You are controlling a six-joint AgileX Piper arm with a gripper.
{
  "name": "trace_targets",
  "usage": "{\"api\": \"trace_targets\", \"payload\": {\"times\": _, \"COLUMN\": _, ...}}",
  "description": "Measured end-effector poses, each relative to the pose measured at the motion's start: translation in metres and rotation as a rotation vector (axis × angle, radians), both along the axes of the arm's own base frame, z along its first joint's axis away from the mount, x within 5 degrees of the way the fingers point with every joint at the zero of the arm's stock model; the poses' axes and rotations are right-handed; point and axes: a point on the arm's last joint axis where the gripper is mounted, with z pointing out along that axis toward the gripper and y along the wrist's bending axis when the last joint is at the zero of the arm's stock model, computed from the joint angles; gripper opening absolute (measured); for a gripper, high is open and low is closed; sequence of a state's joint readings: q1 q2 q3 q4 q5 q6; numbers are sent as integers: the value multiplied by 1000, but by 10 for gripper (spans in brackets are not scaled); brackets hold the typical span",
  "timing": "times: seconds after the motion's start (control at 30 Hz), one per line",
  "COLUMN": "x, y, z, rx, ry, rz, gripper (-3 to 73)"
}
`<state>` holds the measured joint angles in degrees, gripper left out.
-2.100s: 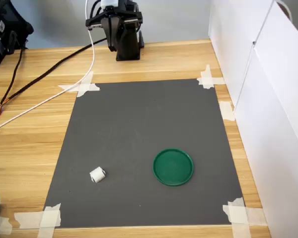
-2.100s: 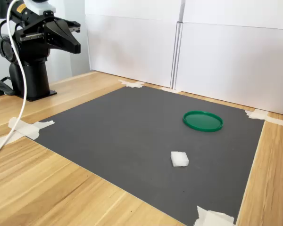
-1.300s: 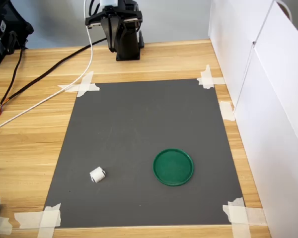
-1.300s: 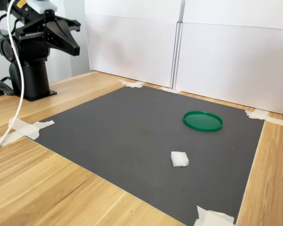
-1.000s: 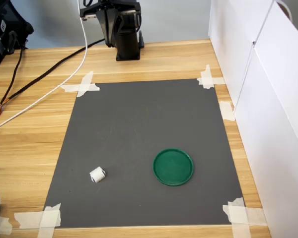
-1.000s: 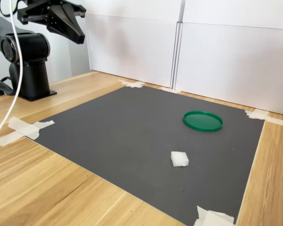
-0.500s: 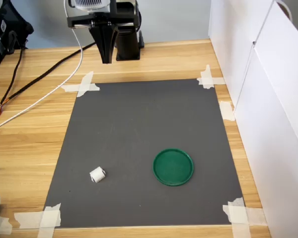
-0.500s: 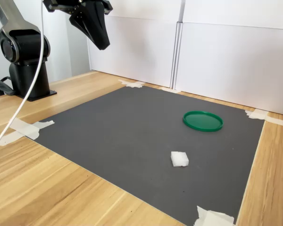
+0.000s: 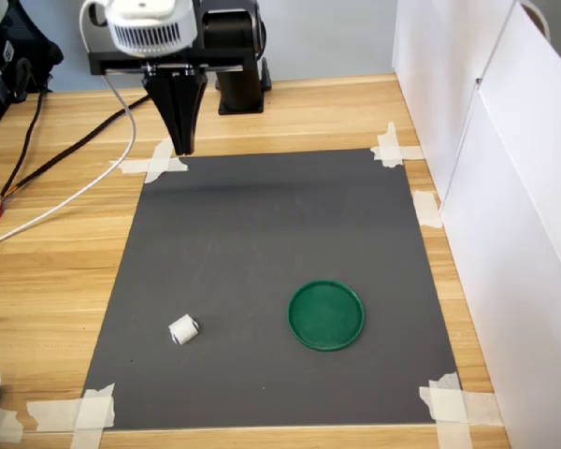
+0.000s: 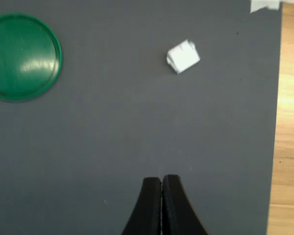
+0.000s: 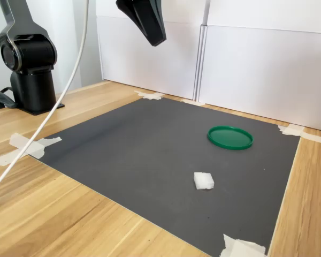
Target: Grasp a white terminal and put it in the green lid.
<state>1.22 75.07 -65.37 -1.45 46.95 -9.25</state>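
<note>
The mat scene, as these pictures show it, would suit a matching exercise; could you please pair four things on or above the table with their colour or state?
Things:
1. lid
2. terminal
3. gripper
4. tape strips

Descriptions:
A. fingers pressed together, holding nothing, raised above the mat
B. white, stuck flat across the mat's corners
C. dark green, round, lying flat with nothing in it
D. small and white, lying alone on the dark mat, apart from the lid

Pairs: 1-C, 2-D, 3-A, 4-B
</note>
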Motion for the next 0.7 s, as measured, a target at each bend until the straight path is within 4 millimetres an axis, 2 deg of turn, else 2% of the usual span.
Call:
{"api": "trace_targets", "payload": {"times": 0.23, "x": 29, "y": 0, "z": -3, "rx": -135, "ry": 120, "rz": 185, "gripper": -21}}
{"api": "trace_targets", "payload": {"times": 0.4, "x": 50, "y": 0, "z": -24, "rx": -267, "ry": 165, "rz": 368, "gripper": -21}}
{"api": "trace_targets", "payload": {"times": 0.7, "x": 62, "y": -1, "z": -53, "rx": -296, "ry": 302, "rz": 471, "gripper": -21}}
